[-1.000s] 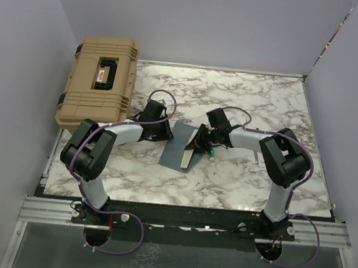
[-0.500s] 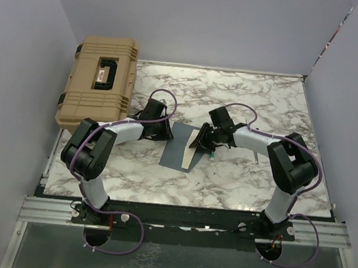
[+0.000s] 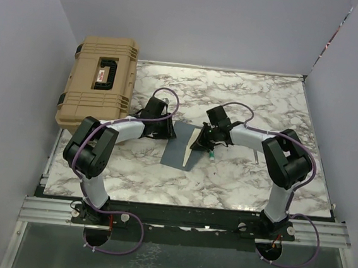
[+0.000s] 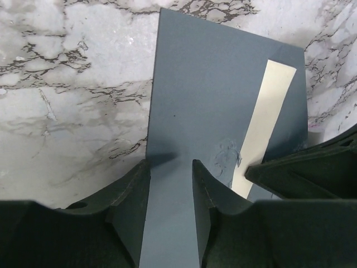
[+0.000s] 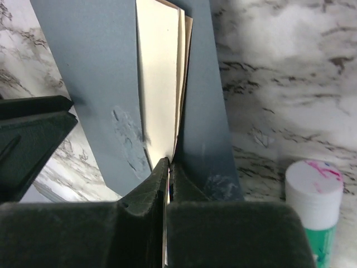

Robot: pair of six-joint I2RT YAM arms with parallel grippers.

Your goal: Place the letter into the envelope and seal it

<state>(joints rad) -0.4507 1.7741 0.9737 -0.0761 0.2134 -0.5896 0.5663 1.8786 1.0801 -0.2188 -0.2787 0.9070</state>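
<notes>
Envelope (image 3: pixel 179 150) lies flat mid-desk on the marble desk (image 3: pixel 244 184), long axis running near to far in the top view. Glue stick (image 5: pixel 313 190), white cap and green body, is on the desk at the envelope's 3 o'clock, close to it but not touching.

Left gripper (image 4: pixel 171 167) comes in from 9 o'clock. It's released, jaws parted, fingertips down at the envelope's left edge, slate paper showing in the gap.

Right gripper (image 5: pixel 168 163) comes in from 3 o'clock. It's clenched tight on a thin pale edge that reads as the letter (image 5: pixel 159 84).

The letter is cream and sits partway in between the envelope's two slate panels, with a long strip exposed.

Tan hard case (image 3: pixel 99 82) is at 10 o'clock, at the desk's far-left corner, well apart from the envelope.
</notes>
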